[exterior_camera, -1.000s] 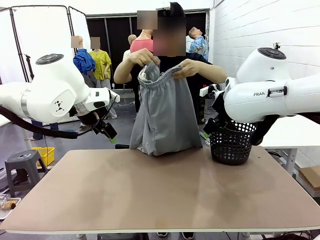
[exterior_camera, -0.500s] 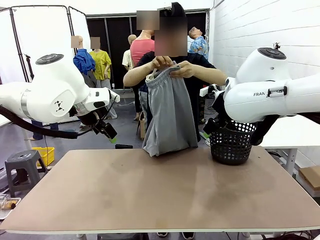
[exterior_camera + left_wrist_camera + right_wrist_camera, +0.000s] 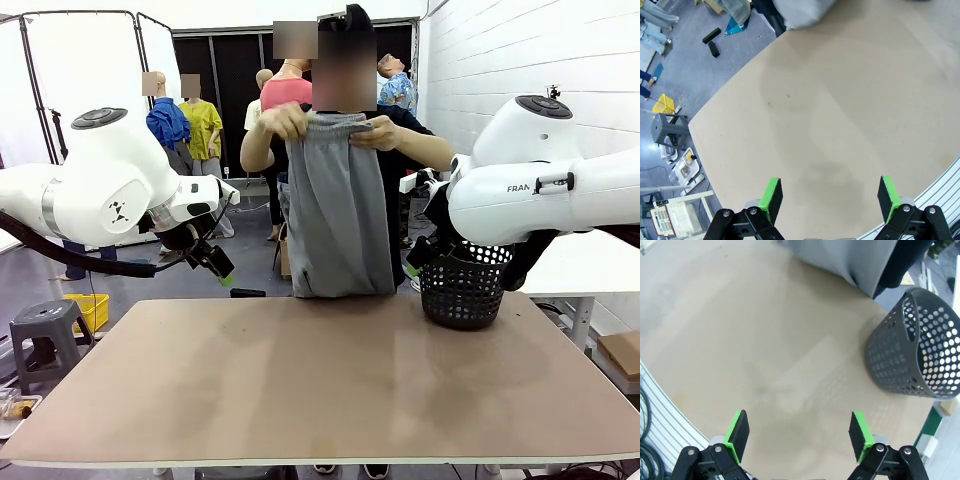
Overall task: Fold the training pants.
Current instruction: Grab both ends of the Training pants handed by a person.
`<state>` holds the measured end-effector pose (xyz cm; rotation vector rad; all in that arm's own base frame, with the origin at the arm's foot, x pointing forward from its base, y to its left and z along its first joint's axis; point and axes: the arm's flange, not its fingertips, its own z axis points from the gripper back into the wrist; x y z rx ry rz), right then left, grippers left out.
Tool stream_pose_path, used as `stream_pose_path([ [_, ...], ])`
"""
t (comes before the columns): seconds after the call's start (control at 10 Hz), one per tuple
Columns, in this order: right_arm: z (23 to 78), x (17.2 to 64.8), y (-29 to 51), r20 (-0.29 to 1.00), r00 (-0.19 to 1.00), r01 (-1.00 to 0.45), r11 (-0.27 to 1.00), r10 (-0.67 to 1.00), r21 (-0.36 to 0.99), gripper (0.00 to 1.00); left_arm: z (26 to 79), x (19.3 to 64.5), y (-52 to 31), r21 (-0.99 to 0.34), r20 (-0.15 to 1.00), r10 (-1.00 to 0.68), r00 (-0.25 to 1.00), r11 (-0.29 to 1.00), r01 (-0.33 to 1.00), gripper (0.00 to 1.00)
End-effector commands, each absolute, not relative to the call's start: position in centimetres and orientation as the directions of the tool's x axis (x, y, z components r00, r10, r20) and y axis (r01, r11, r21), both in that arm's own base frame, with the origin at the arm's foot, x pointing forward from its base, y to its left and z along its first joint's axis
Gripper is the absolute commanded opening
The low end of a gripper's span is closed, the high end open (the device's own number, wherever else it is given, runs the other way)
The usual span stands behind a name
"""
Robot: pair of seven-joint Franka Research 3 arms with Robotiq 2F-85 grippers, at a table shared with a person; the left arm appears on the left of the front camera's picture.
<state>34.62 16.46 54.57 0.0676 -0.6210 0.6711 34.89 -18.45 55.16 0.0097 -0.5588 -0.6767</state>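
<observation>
A person at the far side of the table holds the light grey training pants (image 3: 338,210) up by the waistband with both hands; the pants hang folded narrow, hem just above the table's far edge. The hem also shows in the left wrist view (image 3: 799,11) and the right wrist view (image 3: 855,260). My left gripper (image 3: 222,268) hovers open at the far left above the table, green pads wide apart (image 3: 829,201). My right gripper (image 3: 413,262) hangs beside the basket, open with nothing between its fingers (image 3: 799,436).
A black mesh basket (image 3: 461,290) stands at the table's far right, seen also in the right wrist view (image 3: 914,352). The brown tabletop (image 3: 330,380) is bare. A grey stool (image 3: 42,335) and a yellow crate (image 3: 90,310) sit on the floor at left.
The person has raised the pants higher and gathered them into a narrower hanging fold. Neither arm has moved.
</observation>
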Motion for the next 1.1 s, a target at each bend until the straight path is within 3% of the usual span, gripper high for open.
stream_pose_path([
  [0.0,54.56,34.66,16.42,0.559,0.611,-0.6,0.789,0.56,-0.135,1.0,55.16,34.93,-18.39,0.184,0.487,-0.594,0.64,0.786,0.59,1.0],
  [1.0,54.56,34.66,16.42,0.559,0.611,-0.6,0.789,0.56,-0.135,1.0,55.16,34.93,-18.39,0.184,0.487,-0.594,0.64,0.786,0.59,1.0],
])
